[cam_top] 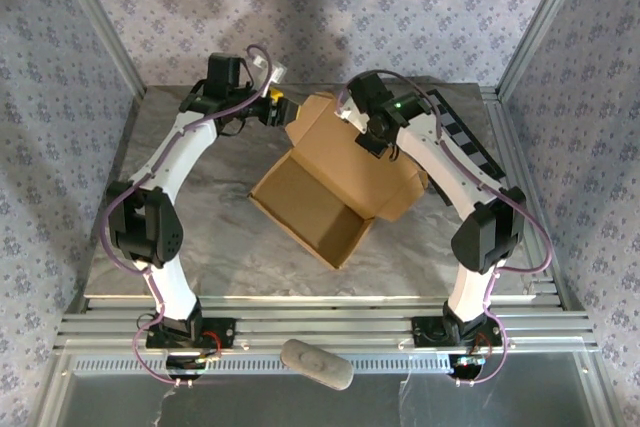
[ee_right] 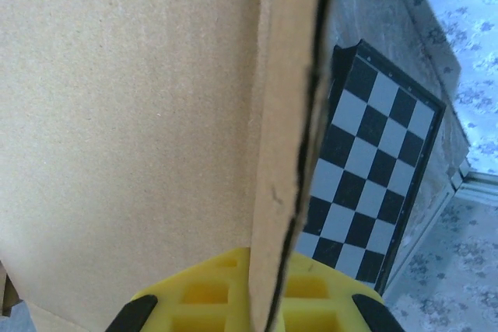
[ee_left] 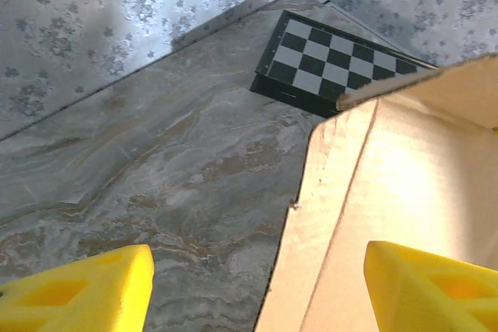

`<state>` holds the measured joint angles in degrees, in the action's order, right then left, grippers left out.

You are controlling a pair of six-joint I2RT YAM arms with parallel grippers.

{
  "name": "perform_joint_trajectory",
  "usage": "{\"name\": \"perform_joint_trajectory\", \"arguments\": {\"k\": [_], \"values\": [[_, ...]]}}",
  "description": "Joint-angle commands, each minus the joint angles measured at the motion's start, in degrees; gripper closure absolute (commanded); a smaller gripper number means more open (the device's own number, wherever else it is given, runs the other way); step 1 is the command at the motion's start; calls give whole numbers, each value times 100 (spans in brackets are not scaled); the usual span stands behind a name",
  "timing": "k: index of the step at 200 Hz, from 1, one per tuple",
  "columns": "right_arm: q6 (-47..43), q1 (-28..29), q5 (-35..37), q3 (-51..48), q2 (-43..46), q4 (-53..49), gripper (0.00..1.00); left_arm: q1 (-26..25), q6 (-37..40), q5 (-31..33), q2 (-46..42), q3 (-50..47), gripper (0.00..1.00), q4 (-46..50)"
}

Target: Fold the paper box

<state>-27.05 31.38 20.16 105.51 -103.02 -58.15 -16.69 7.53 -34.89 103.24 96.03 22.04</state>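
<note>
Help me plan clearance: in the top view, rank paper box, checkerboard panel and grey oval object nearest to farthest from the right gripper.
1. paper box, at the right gripper
2. checkerboard panel, just right
3. grey oval object, front rail

Checkerboard panel [cam_top: 468,142] mostly hidden behind the right arm [cam_top: 440,159] — left fingers [ee_left: 74,293] cropped.

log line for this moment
paper box: lid up, tray open | left gripper: open at flap edge | right gripper: shut on flap
</note>
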Motion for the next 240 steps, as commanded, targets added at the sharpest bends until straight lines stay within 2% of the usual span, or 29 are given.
{"name": "perform_joint_trajectory", "arguments": {"k": [1, 16, 51, 70, 85, 103, 124, 131, 156, 181, 195, 208, 222, 240], "values": [[-259, 37, -58, 204, -61, 134, 100, 9, 191, -615, 79, -25, 28, -247], [-292, 32, -120, 191, -38, 144, 100, -9, 226, -546, 180, 43, 27, -228], [-291, 5, -117, 211, -58, 179, 100, -81, -37, -826, 386, 135, 27, -416], [-261, 17, -144, 265, -69, 175, 100, -208, 22, -702, 455, 138, 29, -313], [-240, 41, -123, 291, -70, 181, 100, -303, -9, -359, 459, 118, 33, -313], [-161, 65, -94, 319, -63, 188, 100, -411, -137, 154, 501, 184, 45, -284], [-43, 101, -26, 397, -69, 173, 100, -501, -139, 689, 522, 232, 79, -193], [-10, 131, 23, 428, -76, 186, 100, -519, -190, 910, 517, 224, 87, -171], [373, 290, 321, 704, -167, 107, 100, -617, -245, 1619, 371, 65, 100, -222], [1238, 508, 436, 1285, -364, -284, 100, -863, -213, 2613, 154, -269, 100, -378], [1766, 645, 400, 1583, -435, -568, 100, -1001, -272, 3398, -11, -576, 100, -565], [2297, 738, 181, 1731, -426, -805, 87, -1072, -409, 3828, -216, -969, 100, -861], [2809, 767, -180, 1691, -241, -867, 73, -1082, -454, 3924, -526, -1574, 100, -1443], [3246, 708, -711, 1343, 265, -624, 64, -1082, -381, 3945, -885, -2282, 100, -2196]]}}
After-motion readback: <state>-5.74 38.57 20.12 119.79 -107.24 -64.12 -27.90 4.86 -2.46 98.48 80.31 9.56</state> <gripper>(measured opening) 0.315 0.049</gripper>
